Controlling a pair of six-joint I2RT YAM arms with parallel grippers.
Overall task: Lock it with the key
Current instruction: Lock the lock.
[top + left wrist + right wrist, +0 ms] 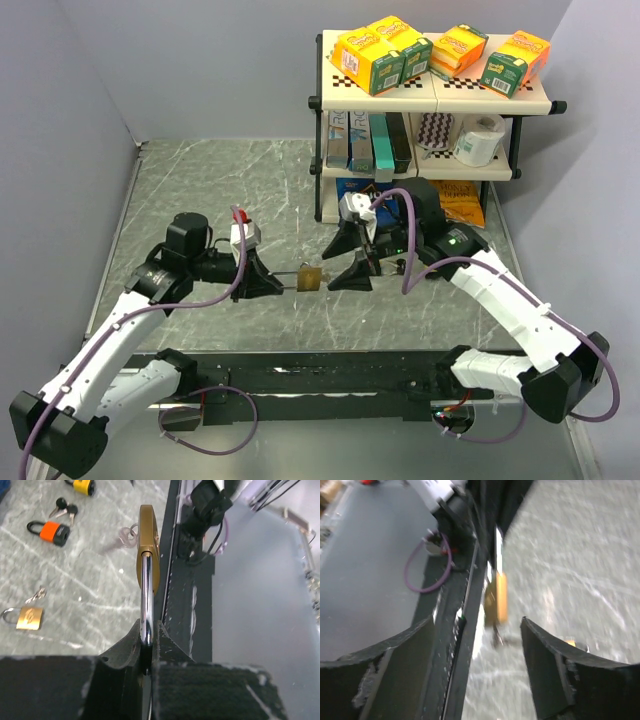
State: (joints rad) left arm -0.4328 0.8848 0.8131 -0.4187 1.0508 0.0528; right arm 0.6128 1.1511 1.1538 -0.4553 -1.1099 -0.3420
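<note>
Padlock [148, 545], brass, shackle [145, 595] pinched in my left gripper [146, 640]; right gripper [477, 627] gaping beside it, should close squarely on the key [119, 542].

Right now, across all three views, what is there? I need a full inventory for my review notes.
held padlock: one, brass, off the table, shackle in the left end effector
key ring: one, silver, blurred, beside the held padlock's body
small padlock: one, brass, on the table
orange padlock: one, orange with a black shackle, on the table
black-headed keys: two, beside the orange padlock
yellow padlock: one, cut off at the frame's top edge
shelf rack: one, cream and black, far right
packs: four, yellow and green, top shelf
paper roll: one, white, middle shelf
table: grey marbled
left end effector: shut on the shackle
right end effector: open, facing the held padlock
</note>
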